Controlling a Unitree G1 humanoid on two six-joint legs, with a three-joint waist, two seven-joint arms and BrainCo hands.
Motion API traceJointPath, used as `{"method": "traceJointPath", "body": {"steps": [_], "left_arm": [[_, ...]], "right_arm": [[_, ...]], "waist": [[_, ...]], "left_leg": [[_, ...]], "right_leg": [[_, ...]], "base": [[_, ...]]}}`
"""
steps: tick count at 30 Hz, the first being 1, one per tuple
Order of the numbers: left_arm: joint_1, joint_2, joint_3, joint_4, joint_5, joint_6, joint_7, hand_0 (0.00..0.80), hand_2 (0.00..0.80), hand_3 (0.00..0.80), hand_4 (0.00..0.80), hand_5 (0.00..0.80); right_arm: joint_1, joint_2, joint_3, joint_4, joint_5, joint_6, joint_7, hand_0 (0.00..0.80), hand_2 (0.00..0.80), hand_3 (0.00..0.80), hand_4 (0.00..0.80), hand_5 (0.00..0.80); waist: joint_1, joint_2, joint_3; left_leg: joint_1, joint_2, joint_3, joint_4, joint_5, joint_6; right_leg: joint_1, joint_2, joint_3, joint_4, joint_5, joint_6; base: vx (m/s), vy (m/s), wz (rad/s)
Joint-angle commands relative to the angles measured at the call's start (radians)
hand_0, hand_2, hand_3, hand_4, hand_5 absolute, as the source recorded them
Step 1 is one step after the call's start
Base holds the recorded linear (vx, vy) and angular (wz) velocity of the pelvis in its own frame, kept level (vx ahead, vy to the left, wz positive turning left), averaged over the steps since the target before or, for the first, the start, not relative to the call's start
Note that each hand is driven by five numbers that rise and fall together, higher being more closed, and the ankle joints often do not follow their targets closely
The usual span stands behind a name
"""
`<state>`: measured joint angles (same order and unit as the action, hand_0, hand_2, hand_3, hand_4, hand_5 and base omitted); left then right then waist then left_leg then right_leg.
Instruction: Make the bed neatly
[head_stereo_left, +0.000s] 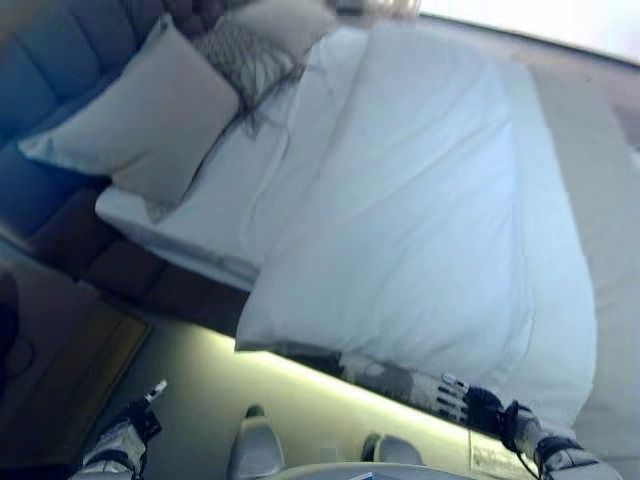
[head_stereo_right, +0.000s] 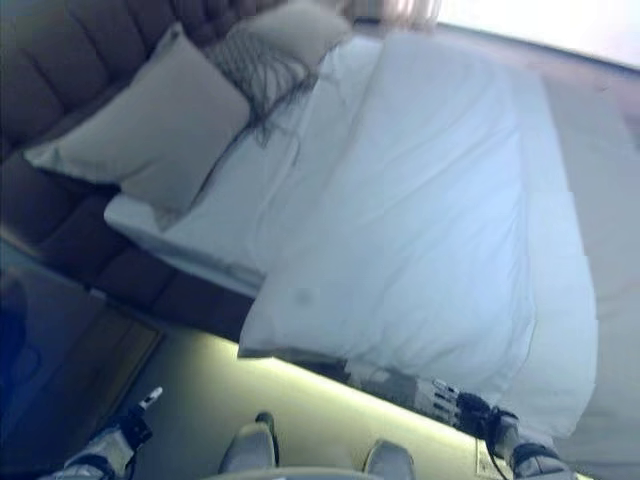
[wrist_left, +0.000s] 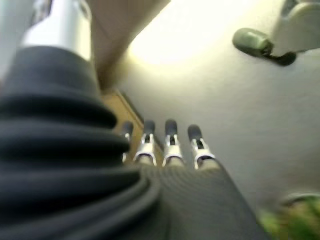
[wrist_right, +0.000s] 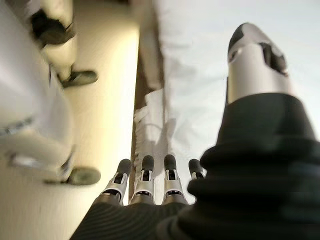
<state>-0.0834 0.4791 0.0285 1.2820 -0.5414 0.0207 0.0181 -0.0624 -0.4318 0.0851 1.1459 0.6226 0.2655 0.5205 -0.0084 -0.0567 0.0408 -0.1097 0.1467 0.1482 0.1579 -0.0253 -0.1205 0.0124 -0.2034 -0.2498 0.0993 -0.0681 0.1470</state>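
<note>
A white duvet covers most of the bed, its near edge hanging over the bed's side. A white sheet shows bare between the duvet and the pillows. A large beige pillow leans on the dark padded headboard, with a patterned pillow behind it. My right hand is open, its fingers straight, low at the duvet's hanging edge by the bed's side. My left hand is open and empty, low over the floor away from the bed.
A lit strip runs under the bed's side along the pale floor. A wooden bedside unit stands at the left below the headboard. A beige bed runner lies across the far end of the bed.
</note>
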Motion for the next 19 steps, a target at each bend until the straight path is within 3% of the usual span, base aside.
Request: {"method": "traceJointPath", "body": {"steps": [1,6,9,12,19], "left_arm": [[-0.012,-0.040,-0.019,0.023,0.077,-0.031,-0.045,0.000,0.000,0.000,0.000,0.000],[0.005,-0.113,-0.085,0.061,0.202,-0.011,-0.133,0.000,0.000,0.000,0.000,0.000],[0.014,-0.169,-0.122,0.082,0.153,0.001,-0.166,0.000,0.000,0.000,0.000,0.000],[0.024,-0.227,-0.143,0.096,0.155,0.026,-0.197,0.000,0.000,0.000,0.000,0.000],[0.030,-0.298,-0.222,0.096,0.189,0.040,-0.260,0.000,0.000,0.000,0.000,0.000]], "right_arm": [[-0.026,0.017,-0.059,0.046,0.031,-0.039,0.011,0.000,0.000,0.000,0.000,0.000],[0.035,0.117,-0.079,0.104,0.162,-0.086,-0.046,0.000,0.000,0.000,0.000,0.000],[0.056,0.153,-0.114,0.152,0.180,-0.099,-0.142,0.000,0.000,0.000,0.000,0.000],[0.073,0.180,-0.144,0.211,0.095,-0.085,-0.237,0.000,0.000,0.000,0.000,0.000],[0.043,0.213,-0.053,0.185,0.005,-0.109,-0.213,0.000,0.000,0.000,0.000,0.000]], "waist": [[-0.006,0.051,0.003],[-0.048,0.066,-0.029],[-0.073,0.073,-0.036],[-0.087,0.077,-0.039],[-0.081,0.063,-0.033]], "left_leg": [[0.116,-0.030,0.048,-0.151,0.019,0.030],[0.178,-0.033,0.077,-0.242,0.032,0.028],[0.203,-0.034,0.100,-0.244,0.017,0.032],[0.217,-0.029,0.112,-0.239,0.009,0.040],[0.250,-0.023,0.107,-0.228,-0.002,0.044]], "right_leg": [[-0.025,0.031,0.022,-0.076,0.080,-0.019],[0.022,0.056,0.041,-0.163,0.108,-0.020],[0.036,0.069,0.061,-0.182,0.107,-0.026],[0.044,0.078,0.075,-0.173,0.100,-0.036],[0.077,0.092,0.083,-0.167,0.090,-0.050]], "base": [[0.118,-0.026,-0.30],[0.080,-0.017,-0.26],[0.052,-0.001,-0.20],[0.066,-0.013,-0.12],[0.057,-0.047,-0.15]]}}
